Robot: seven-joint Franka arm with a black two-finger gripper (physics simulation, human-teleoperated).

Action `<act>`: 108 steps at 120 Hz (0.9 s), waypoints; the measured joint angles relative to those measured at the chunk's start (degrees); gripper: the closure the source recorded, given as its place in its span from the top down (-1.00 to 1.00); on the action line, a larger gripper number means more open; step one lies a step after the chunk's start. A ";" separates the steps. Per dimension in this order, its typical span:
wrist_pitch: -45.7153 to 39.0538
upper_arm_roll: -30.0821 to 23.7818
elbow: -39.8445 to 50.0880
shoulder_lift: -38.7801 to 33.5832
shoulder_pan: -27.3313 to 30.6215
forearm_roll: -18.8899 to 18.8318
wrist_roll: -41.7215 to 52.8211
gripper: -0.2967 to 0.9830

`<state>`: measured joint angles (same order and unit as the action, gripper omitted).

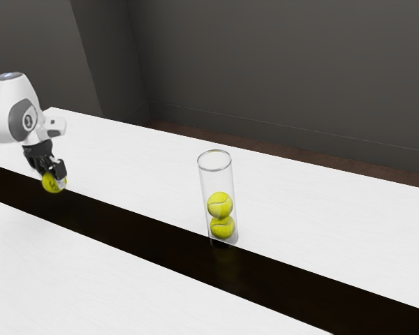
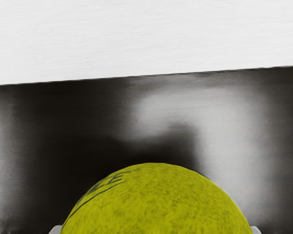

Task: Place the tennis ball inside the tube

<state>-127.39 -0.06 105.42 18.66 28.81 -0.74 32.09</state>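
Observation:
At the exterior view's far left, my gripper (image 1: 55,178) points down with its fingers on the loose yellow tennis ball (image 1: 52,185). In the wrist view the ball (image 2: 158,202) sits at the lower edge, with a pale fingertip against each side of it, so the gripper is shut on it. Whether the ball touches the table I cannot tell. The clear tube (image 1: 206,183) stands upright near the exterior view's middle, open at the top. Inside it, one tennis ball (image 1: 220,205) rests on another ball (image 1: 222,227).
A white table (image 1: 140,164) carries a glossy dark stripe (image 1: 136,230) running lengthwise under the gripper and past the tube's base. Grey walls (image 1: 286,63) rise beyond the table's far edge.

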 joint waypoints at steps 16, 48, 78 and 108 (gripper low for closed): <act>3.54 -4.54 2.20 -8.70 0.07 0.03 -0.65 -0.11; 10.88 -14.18 3.09 -20.33 -2.40 2.35 -3.58 -0.14; 13.83 -21.21 0.73 -21.22 -2.20 5.58 -5.84 -0.17; 14.21 -26.52 -1.74 -19.72 -1.86 6.44 -7.77 -0.18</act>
<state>-113.18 -26.58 103.68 -1.06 26.95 5.70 24.32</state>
